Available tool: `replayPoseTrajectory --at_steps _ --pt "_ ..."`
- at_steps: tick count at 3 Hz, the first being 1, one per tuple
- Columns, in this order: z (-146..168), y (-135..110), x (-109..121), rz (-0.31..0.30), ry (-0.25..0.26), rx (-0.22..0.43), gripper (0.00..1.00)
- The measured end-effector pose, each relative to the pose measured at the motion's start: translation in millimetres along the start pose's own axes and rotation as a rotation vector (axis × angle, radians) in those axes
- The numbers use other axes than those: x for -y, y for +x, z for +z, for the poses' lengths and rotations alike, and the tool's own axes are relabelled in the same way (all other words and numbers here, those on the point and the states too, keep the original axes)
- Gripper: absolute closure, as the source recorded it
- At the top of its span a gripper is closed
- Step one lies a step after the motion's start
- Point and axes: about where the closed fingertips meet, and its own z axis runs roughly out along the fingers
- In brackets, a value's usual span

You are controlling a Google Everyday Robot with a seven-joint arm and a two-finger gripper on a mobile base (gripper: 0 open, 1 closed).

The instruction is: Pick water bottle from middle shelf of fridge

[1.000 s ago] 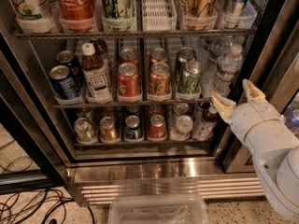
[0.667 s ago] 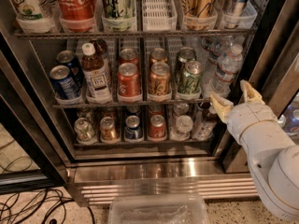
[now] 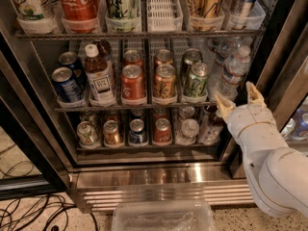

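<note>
The water bottle [image 3: 234, 72], clear, ribbed, white-capped and pale-labelled, is seen at the right end of the middle shelf [image 3: 134, 108] of the fridge [image 3: 144, 178], just above the gripper [image 3: 235, 95], whose fingers are spread wide, nothing being held.

My gripper [image 3: 238, 97], white with cream fingers [image 3: 223, 105], sits at the right end of the middle shelf [image 3: 134, 108], grey wire. The water bottle [image 3: 234, 73]: clear, ribbed, white cap. The fridge [image 3: 144, 177]: black frame, steel base.

Middle shelf [image 3: 149, 105]: 8 cans [image 3: 133, 79] in lanes, 2 tea bottles [image 3: 99, 77] left, water bottle [image 3: 234, 73] at right end. Gripper [image 3: 235, 93], fingers spread, just in front of that end.
</note>
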Motion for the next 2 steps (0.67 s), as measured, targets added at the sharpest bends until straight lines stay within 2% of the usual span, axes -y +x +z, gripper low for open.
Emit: replayPoseTrajectory --at_steps 1,2 --pt "30.2 0.4 -2.9 0.005 0.046 0.017 0.42" --pt "37.2 2.2 -3.9 0.006 0.051 0.016 0.41"
